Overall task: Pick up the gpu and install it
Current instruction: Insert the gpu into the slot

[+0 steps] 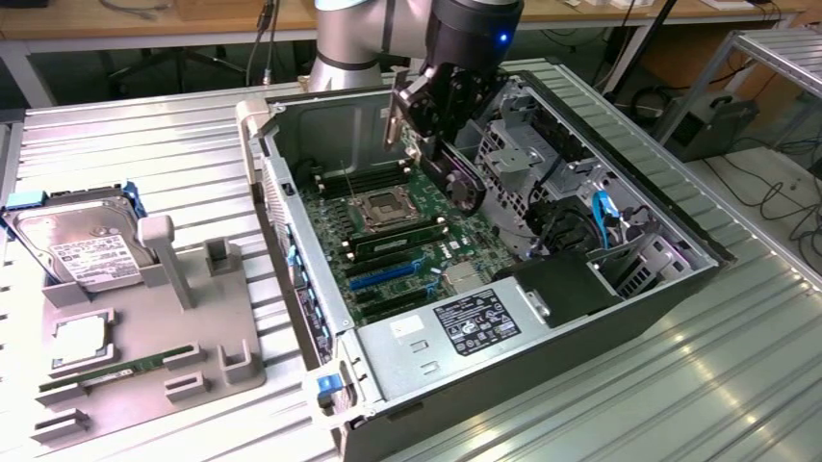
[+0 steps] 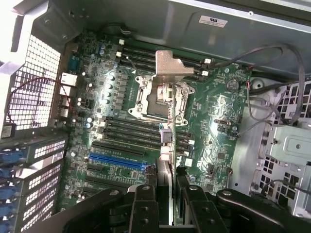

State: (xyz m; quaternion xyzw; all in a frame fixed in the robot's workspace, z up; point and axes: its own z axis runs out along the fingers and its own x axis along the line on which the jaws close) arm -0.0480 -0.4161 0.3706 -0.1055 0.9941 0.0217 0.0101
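The gpu [image 2: 171, 65] is pinched between the jaws of the gripper [image 2: 167, 196]. It is held on its thin edge, up in the air, over the board [image 2: 218, 121] inside the open case [image 1: 308, 279]. In the exterior view the gpu [image 1: 449, 175] is seen hanging under the gripper [image 1: 437, 125], toward the far end of the case. No slot seems to be touched by it yet.

The picking up looks done. The step in hand is judged to be the carrying of the gpu to its slot.

For the next move, the bottom edge would need to be lined up along a long slot, maybe the blue slot [image 2: 116, 161]. The card should be kept upright, not tilted, and brought down gently. The cables [image 2: 272, 53] beside the board should be kept clear of.
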